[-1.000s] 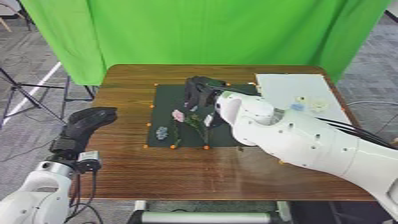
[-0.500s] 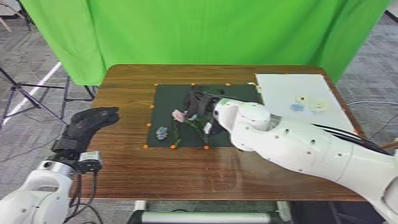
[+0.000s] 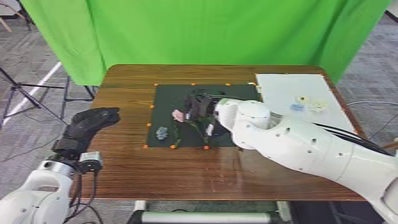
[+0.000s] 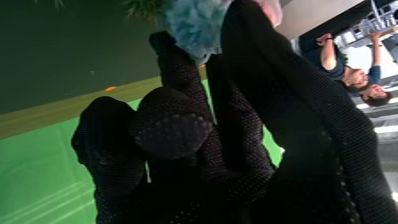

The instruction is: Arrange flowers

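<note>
Right hand [image 3: 201,103] is mid-frame, right by a blue flower [image 4: 195,27], can't tell if it's gripping. Left hand [image 3: 87,123] looks relaxed, frame left.

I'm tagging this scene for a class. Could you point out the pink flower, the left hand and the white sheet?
Pink flower [image 3: 179,116]: head view, on its petals.
Left hand [image 3: 87,123]: head view, on its gloved back.
White sheet [image 3: 289,87]: head view, on its bare upper part.

the right robot hand [image 3: 202,104] hides part of the dark mat [image 3: 173,94] near mid-frame; the wrist view's edge cuts off the blue flower [image 4: 197,24] and the pink flower [image 4: 272,10].
</note>
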`<state>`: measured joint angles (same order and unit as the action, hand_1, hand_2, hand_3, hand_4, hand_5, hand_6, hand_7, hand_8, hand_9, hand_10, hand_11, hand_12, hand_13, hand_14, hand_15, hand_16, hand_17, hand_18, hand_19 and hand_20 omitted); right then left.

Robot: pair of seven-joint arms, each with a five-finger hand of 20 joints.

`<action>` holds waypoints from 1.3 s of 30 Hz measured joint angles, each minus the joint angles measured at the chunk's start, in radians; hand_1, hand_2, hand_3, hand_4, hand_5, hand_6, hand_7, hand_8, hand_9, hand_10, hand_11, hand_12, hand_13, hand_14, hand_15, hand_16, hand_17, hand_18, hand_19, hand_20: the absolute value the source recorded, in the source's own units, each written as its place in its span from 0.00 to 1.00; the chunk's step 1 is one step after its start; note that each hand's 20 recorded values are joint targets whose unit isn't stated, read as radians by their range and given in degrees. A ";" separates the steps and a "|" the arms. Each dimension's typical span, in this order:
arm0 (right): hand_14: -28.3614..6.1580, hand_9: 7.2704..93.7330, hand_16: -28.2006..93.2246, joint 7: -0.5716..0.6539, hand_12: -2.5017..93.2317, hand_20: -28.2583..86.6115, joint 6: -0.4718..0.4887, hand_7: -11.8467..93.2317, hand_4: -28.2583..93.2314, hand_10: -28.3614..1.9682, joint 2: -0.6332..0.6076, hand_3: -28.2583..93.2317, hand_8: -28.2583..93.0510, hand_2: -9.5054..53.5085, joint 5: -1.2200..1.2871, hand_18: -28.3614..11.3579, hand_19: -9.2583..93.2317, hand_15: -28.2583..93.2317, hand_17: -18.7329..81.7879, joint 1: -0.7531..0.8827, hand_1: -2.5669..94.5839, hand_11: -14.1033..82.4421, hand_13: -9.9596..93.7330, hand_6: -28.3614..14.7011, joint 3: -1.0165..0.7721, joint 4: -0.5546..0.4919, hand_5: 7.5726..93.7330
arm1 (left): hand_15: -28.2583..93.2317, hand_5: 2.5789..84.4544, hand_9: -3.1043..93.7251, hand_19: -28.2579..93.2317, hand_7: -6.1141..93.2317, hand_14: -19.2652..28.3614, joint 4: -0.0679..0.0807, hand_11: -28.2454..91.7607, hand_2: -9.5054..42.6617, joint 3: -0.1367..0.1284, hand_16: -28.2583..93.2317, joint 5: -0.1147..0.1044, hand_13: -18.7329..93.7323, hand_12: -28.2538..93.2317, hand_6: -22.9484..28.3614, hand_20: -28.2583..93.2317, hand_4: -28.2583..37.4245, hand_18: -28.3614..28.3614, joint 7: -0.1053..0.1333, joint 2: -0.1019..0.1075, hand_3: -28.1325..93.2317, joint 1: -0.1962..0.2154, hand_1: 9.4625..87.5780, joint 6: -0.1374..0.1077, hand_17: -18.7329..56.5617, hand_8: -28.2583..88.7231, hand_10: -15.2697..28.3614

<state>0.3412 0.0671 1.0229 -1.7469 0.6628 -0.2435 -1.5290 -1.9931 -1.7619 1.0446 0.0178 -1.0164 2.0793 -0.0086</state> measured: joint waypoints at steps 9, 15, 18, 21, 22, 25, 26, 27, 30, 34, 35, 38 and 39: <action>0.74 0.58 0.48 0.012 0.24 0.79 -0.003 0.23 0.11 0.46 -0.003 0.79 0.17 0.00 0.000 0.35 1.00 0.82 0.76 -0.013 0.51 0.23 0.88 0.76 0.001 0.000 0.56 | 0.42 0.58 0.52 0.37 0.27 0.78 0.001 0.45 0.32 0.000 0.19 0.000 0.49 0.31 0.48 0.33 0.24 0.68 0.001 0.000 0.71 -0.001 0.43 0.001 0.30 0.16 0.68; 0.75 0.55 0.48 0.027 0.22 0.78 -0.001 0.22 0.11 0.39 -0.010 0.79 0.16 0.00 0.005 0.36 1.00 0.81 0.76 -0.020 0.49 0.22 0.88 0.78 -0.010 -0.002 0.54 | 0.43 0.59 0.52 0.37 0.27 0.78 0.001 0.45 0.32 0.000 0.19 0.000 0.50 0.31 0.47 0.33 0.24 0.68 0.001 0.000 0.70 -0.001 0.44 0.003 0.30 0.21 0.68; 0.76 0.53 0.47 0.031 0.21 0.77 0.015 0.21 0.11 0.38 -0.014 0.79 0.16 0.00 0.008 0.35 1.00 0.80 0.75 -0.021 0.48 0.22 0.89 0.78 -0.021 -0.002 0.52 | 0.43 0.59 0.52 0.37 0.27 0.78 0.001 0.45 0.32 0.000 0.19 0.000 0.50 0.31 0.47 0.33 0.24 0.68 0.002 0.000 0.70 -0.001 0.44 0.004 0.30 0.21 0.68; 0.76 0.52 0.48 0.031 0.21 0.76 0.026 0.21 0.11 0.37 -0.021 0.79 0.17 0.00 0.009 0.34 1.00 0.79 0.75 -0.023 0.48 0.22 0.89 0.78 -0.027 -0.005 0.49 | 0.43 0.59 0.52 0.37 0.27 0.78 0.001 0.45 0.32 -0.001 0.19 0.000 0.50 0.31 0.47 0.33 0.24 0.68 0.002 -0.001 0.70 -0.001 0.44 0.005 0.30 0.21 0.68; 0.76 0.52 0.48 0.031 0.21 0.76 0.028 0.21 0.11 0.37 -0.024 0.79 0.17 0.00 0.009 0.34 1.00 0.79 0.75 -0.024 0.47 0.22 0.88 0.77 -0.031 -0.008 0.48 | 0.43 0.59 0.52 0.37 0.27 0.78 0.001 0.45 0.32 -0.001 0.19 0.000 0.50 0.31 0.46 0.33 0.24 0.68 0.002 -0.001 0.70 0.000 0.44 0.005 0.30 0.21 0.68; 0.74 0.50 0.48 0.029 0.22 0.74 0.029 0.20 0.11 0.38 -0.043 0.79 0.17 0.00 0.004 0.33 1.00 0.79 0.73 -0.023 0.46 0.22 0.87 0.73 -0.051 -0.029 0.45 | 0.43 0.59 0.52 0.37 0.27 0.78 0.000 0.45 0.32 -0.003 0.19 0.000 0.50 0.31 0.46 0.33 0.24 0.68 0.003 -0.002 0.70 0.001 0.44 0.005 0.30 0.21 0.68; 0.71 0.49 0.48 0.027 0.23 0.74 0.028 0.19 0.11 0.39 -0.054 0.79 0.18 0.00 -0.003 0.32 1.00 0.79 0.71 -0.021 0.44 0.22 0.85 0.69 -0.064 -0.044 0.42 | 0.43 0.59 0.53 0.37 0.27 0.78 0.000 0.45 0.31 -0.004 0.19 0.000 0.50 0.31 0.47 0.33 0.24 0.68 0.003 -0.002 0.70 0.001 0.44 0.005 0.30 0.21 0.68; 0.70 0.48 0.48 0.025 0.24 0.74 0.024 0.18 0.11 0.40 -0.068 0.79 0.19 0.00 -0.017 0.32 1.00 0.80 0.71 -0.016 0.43 0.22 0.84 0.67 -0.083 -0.064 0.41 | 0.43 0.59 0.53 0.37 0.27 0.78 0.000 0.45 0.31 -0.005 0.19 0.001 0.50 0.31 0.46 0.33 0.24 0.68 0.003 -0.002 0.70 0.002 0.44 0.005 0.30 0.21 0.68; 0.69 0.47 0.48 0.013 0.26 0.73 -0.008 0.17 0.10 0.41 -0.127 0.78 0.20 0.00 -0.097 0.31 1.00 0.80 0.70 0.026 0.39 0.22 0.84 0.64 -0.178 -0.148 0.39 | 0.43 0.59 0.53 0.37 0.27 0.78 -0.001 0.45 0.31 -0.012 0.19 0.001 0.50 0.31 0.47 0.33 0.24 0.68 0.006 -0.004 0.70 0.006 0.44 0.005 0.30 0.21 0.68; 0.65 0.47 0.48 0.014 0.28 0.74 -0.131 0.17 0.08 0.40 -0.228 0.76 0.21 0.00 -0.181 0.30 1.00 0.81 0.70 0.115 0.35 0.22 0.82 0.62 -0.331 -0.237 0.39 | 0.43 0.59 0.53 0.37 0.27 0.78 -0.004 0.45 0.31 -0.024 0.19 0.000 0.50 0.31 0.47 0.33 0.24 0.68 0.008 -0.005 0.70 0.018 0.44 0.001 0.30 0.21 0.68; 0.64 0.47 0.48 0.018 0.28 0.73 -0.159 0.17 0.07 0.39 -0.253 0.76 0.21 0.00 -0.179 0.29 1.00 0.81 0.69 0.138 0.34 0.22 0.82 0.62 -0.368 -0.241 0.39 | 0.43 0.59 0.53 0.37 0.27 0.78 -0.005 0.45 0.31 -0.025 0.19 -0.001 0.50 0.31 0.47 0.33 0.24 0.68 0.009 -0.006 0.70 0.021 0.44 0.001 0.30 0.21 0.68; 0.61 0.47 0.48 0.046 0.28 0.73 -0.192 0.16 0.05 0.37 -0.327 0.74 0.21 0.00 -0.169 0.27 1.00 0.81 0.69 0.224 0.32 0.22 0.81 0.60 -0.495 -0.237 0.40 | 0.43 0.59 0.53 0.37 0.27 0.78 -0.005 0.45 0.31 -0.026 0.19 -0.001 0.50 0.31 0.47 0.33 0.24 0.68 0.009 -0.006 0.70 0.026 0.44 0.000 0.30 0.22 0.68; 0.61 0.47 0.48 0.062 0.28 0.73 -0.192 0.16 0.05 0.37 -0.351 0.74 0.21 0.00 -0.168 0.27 1.00 0.81 0.69 0.259 0.32 0.22 0.81 0.60 -0.541 -0.233 0.40 | 0.43 0.59 0.53 0.37 0.27 0.78 -0.005 0.45 0.31 -0.026 0.19 -0.001 0.50 0.31 0.47 0.33 0.24 0.68 0.009 -0.007 0.70 0.026 0.44 0.000 0.30 0.22 0.68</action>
<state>0.4032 -0.1246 0.6720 -1.9146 0.9219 -0.7841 -1.7620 -1.9983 -1.7875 1.0434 0.0266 -1.0233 2.1054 -0.0081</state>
